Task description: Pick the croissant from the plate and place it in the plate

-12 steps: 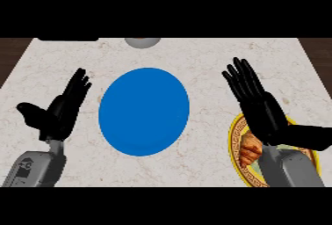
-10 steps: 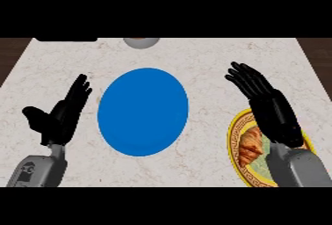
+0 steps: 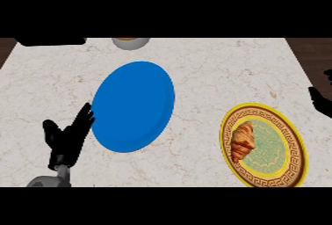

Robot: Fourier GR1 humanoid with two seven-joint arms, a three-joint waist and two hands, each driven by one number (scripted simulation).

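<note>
No legible text, labels, brands or numbers anywhere in view. The gold-rimmed round plate (image 3: 293, 145) carries only a key-pattern border, no lettering.

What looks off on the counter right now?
Nothing spilled or damaged. The croissant lies off-centre, toward the left rim of the yellow patterned plate; the blue plate holds nothing. The right hand barely shows at the edge.

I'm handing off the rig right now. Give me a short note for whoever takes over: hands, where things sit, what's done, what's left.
Left robot hand: open, fingers up, holding nothing, beside the left edge of the plain blue round plate.
Right robot hand: only a sliver shows at the view's right edge; its fingers cannot be judged.
The golden-brown croissant lies on the left part of the yellow patterned plate, untouched.
Done: nothing.
Left: grasp the croissant, carry it across and set it on the blue plate.
</note>
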